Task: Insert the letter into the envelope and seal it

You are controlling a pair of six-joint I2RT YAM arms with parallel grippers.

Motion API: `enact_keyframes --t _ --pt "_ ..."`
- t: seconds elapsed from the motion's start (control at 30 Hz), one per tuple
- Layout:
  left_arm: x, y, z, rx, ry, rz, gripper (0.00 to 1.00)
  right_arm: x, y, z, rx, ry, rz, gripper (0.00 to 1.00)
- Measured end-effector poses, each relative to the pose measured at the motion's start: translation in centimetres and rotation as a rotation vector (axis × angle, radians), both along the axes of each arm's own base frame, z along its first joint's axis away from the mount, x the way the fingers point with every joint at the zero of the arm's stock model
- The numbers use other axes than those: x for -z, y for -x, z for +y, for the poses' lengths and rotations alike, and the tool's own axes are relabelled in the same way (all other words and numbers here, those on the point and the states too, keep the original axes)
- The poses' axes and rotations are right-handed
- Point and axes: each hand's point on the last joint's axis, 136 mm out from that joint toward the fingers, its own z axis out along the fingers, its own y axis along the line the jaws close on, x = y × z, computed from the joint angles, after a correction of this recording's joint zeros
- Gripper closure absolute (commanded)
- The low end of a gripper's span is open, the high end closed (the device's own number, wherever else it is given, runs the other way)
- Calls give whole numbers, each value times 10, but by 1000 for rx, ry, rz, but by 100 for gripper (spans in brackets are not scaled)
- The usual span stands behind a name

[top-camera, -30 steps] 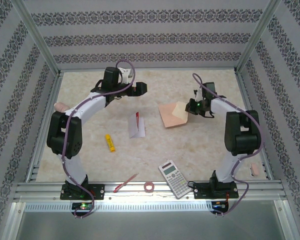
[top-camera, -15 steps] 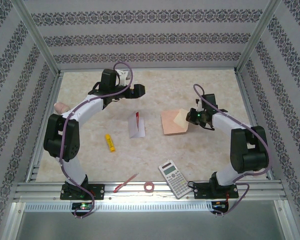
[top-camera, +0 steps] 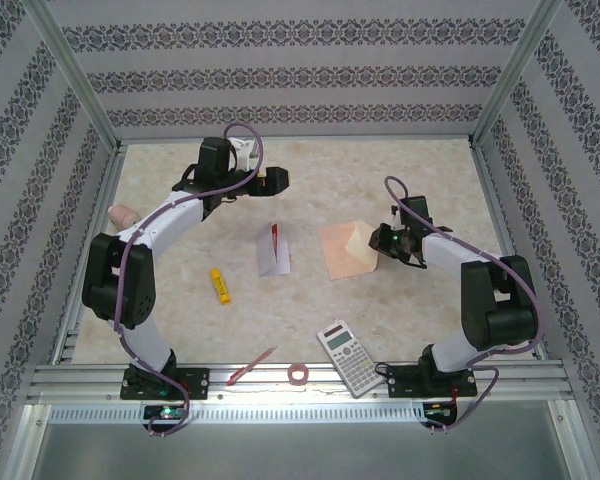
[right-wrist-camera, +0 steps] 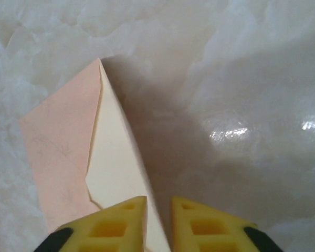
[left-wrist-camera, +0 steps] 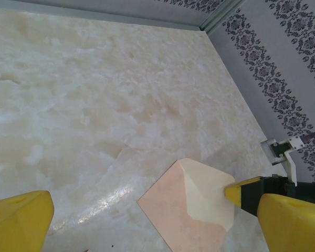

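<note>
The peach envelope (top-camera: 342,252) lies right of the table's middle, its cream flap (right-wrist-camera: 115,163) lifted off the table on the right side. My right gripper (top-camera: 379,243) sits at the flap's tip, and in the right wrist view (right-wrist-camera: 158,202) its jaws stand a narrow gap apart with the flap's edge running into that gap. The letter (top-camera: 273,250), a white sheet with a red edge, lies at the middle. My left gripper (top-camera: 276,180) hangs wide open behind it, holding nothing. Its wrist view (left-wrist-camera: 156,198) looks down on the envelope (left-wrist-camera: 178,215).
A calculator (top-camera: 348,357), a roll of tape (top-camera: 299,374) and a red pen (top-camera: 252,366) lie along the near edge. A yellow stick (top-camera: 220,285) lies left of the letter. Pink objects sit at the left rail (top-camera: 123,213) and the right rail (top-camera: 510,338).
The right gripper's jaws have parted from a shut grip on the flap after drawing the envelope a little nearer. The left gripper has drifted slightly nearer and left, still open.
</note>
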Motion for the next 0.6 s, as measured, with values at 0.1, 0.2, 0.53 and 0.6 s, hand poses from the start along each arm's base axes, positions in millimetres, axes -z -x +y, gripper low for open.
enact_keyframes --t 0.1,0.2,0.53,0.6 --pt "2 1 1 -1 -2 5 0 -2 0 -1 3 8 -5 39" --pt "1 0 3 -9 -3 2 0 -14 1 -3 6 15 -26 27" --pt "-10 7 42 -153 -107 31 0 -116 -14 4 -3 6 -209 3" --pt "-13 11 53 -195 -146 33 0 -136 -18 20 -41 -16 -241 3"
